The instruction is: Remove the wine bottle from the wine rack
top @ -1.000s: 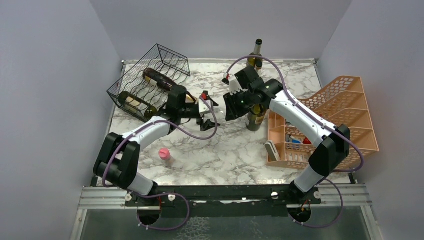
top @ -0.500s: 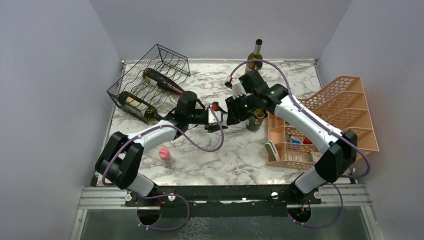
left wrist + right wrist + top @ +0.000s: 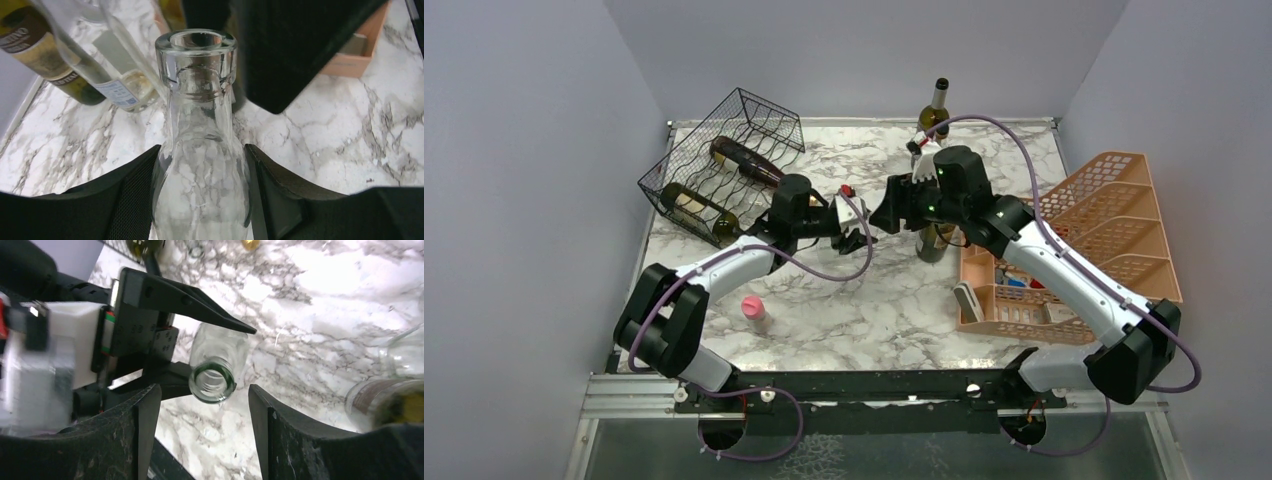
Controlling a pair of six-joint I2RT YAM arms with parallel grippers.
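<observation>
A clear glass wine bottle (image 3: 200, 145) hangs in the air between the two arms, its open mouth (image 3: 212, 382) turned toward the right wrist camera. My left gripper (image 3: 200, 200) is shut on its body just below the neck, a finger (image 3: 185, 300) pressing each side. My right gripper (image 3: 205, 430) is open, its fingers standing apart on both sides of the mouth without touching it. Seen from above, the left gripper (image 3: 856, 232) and right gripper (image 3: 886, 215) almost meet over the table's middle. The black wire wine rack (image 3: 724, 150) sits tilted at the back left and holds a dark bottle (image 3: 749, 162) and a green bottle (image 3: 694, 205).
A peach tiered organizer (image 3: 1114, 215) fills the right side. One bottle (image 3: 936, 105) stands by the back wall and another (image 3: 934, 240) beside the organizer, under the right arm. A small pink object (image 3: 751, 307) lies at the front left.
My left gripper has closed on the clear bottle's body, just below the neck. My right gripper has opened off the bottle's mouth, and the right arm's elbow has swung out to the right.
</observation>
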